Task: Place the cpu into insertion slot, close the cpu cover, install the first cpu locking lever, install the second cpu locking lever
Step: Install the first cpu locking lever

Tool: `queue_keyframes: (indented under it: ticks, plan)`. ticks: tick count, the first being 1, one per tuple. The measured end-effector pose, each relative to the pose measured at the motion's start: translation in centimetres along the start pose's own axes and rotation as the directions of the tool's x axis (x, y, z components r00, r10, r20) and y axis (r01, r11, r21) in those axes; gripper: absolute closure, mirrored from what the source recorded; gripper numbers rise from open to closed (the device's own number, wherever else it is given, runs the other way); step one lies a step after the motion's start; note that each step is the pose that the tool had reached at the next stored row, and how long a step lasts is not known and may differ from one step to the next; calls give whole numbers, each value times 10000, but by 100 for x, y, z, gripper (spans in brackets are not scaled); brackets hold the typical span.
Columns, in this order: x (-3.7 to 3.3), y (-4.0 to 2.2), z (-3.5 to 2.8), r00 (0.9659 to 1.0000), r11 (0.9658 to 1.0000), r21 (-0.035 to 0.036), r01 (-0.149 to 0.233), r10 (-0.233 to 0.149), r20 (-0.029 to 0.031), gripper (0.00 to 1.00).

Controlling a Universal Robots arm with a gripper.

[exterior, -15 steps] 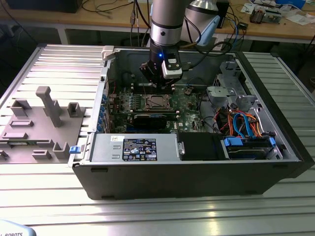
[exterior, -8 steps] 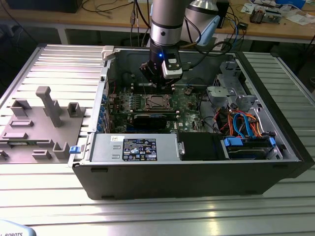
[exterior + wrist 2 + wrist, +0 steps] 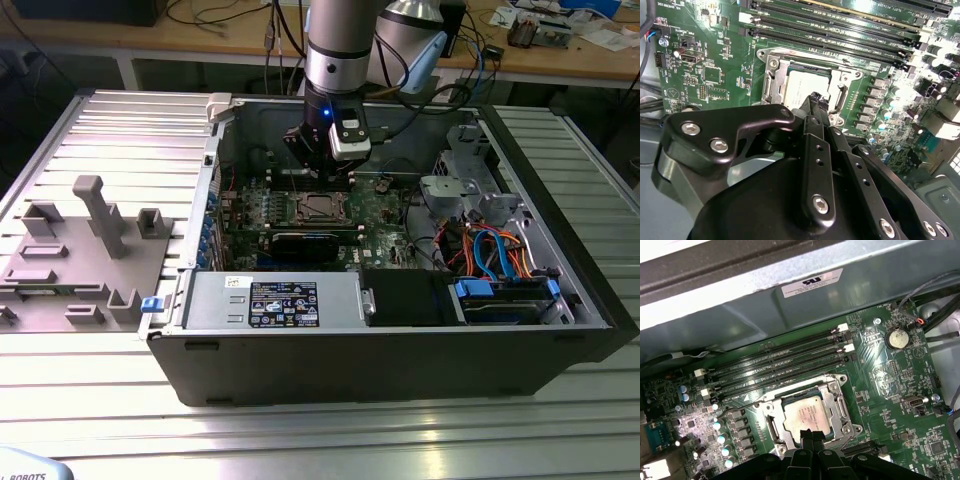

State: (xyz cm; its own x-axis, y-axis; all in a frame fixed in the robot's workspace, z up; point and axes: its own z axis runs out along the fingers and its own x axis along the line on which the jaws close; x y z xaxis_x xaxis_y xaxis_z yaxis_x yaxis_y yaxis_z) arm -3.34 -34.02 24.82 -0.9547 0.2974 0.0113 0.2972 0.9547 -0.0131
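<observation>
The cpu lies silver and flat in the insertion slot on the green board, also seen in the second wrist view and the exterior view. The cpu cover lies down as a silvery frame around the chip. A thin wire lever runs along the socket side toward the memory slots; I cannot tell whether it is latched. My gripper hangs just above the cpu's edge with its fingertips together and nothing between them, as in the second wrist view and the exterior view.
Long memory slots run beside the socket, with a coin battery further off. In the exterior view a black card, the power supply and a drive cage with blue cables crowd the case. A grey fixture sits at that view's left.
</observation>
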Motion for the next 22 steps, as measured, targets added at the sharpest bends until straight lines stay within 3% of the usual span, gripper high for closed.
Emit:
queue_keyframes:
  ticks: [22]
  plan:
    - [0, 0, 0, 9999, 9999, 2, 154, -154, 2, 89]
